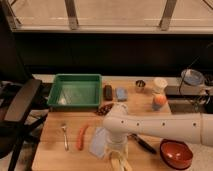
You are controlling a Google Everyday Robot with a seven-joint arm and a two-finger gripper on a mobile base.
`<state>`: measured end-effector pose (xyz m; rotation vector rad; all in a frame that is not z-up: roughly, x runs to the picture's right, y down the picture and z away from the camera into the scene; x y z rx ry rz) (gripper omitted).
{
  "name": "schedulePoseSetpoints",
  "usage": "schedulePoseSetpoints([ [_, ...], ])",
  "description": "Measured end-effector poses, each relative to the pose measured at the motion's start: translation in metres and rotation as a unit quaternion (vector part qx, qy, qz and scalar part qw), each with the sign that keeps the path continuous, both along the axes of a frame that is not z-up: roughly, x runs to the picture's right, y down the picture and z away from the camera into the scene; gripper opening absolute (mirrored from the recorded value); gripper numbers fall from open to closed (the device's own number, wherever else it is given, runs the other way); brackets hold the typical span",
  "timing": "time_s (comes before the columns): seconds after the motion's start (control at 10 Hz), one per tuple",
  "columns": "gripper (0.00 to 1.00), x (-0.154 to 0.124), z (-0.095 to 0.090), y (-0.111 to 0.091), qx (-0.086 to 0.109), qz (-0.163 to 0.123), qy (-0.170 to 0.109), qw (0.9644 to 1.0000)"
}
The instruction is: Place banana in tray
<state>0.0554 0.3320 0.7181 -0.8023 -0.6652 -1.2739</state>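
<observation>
The yellow banana (120, 162) lies at the table's front edge, near the bottom of the camera view. The green tray (75, 91) sits at the back left of the wooden table, with only a small pale scrap inside. My white arm reaches in from the right and bends down, so my gripper (117, 151) is right over the banana's top end and partly hides it. I cannot tell whether the gripper touches the banana.
An orange carrot-like piece (81, 136), a fork (65, 136) and a pale pouch (99, 142) lie left of the gripper. A red bowl (176, 153) and a black tool (144, 144) are to the right. A brown bar (108, 92), a blue block (121, 93), an orange (159, 100) and a cup (160, 84) stand behind. A chair (20, 110) is on the left.
</observation>
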Motion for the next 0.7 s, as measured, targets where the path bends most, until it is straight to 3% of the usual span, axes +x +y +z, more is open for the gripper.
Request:
schedulePoseSetpoints([
  [0.3, 0.61, 0.0033, 0.0072, 0.0115, -0.016, 0.013, 0.001, 0.9998],
  [0.7, 0.22, 0.0055, -0.0003, 0.0081, -0.016, 0.034, -0.009, 0.9993],
])
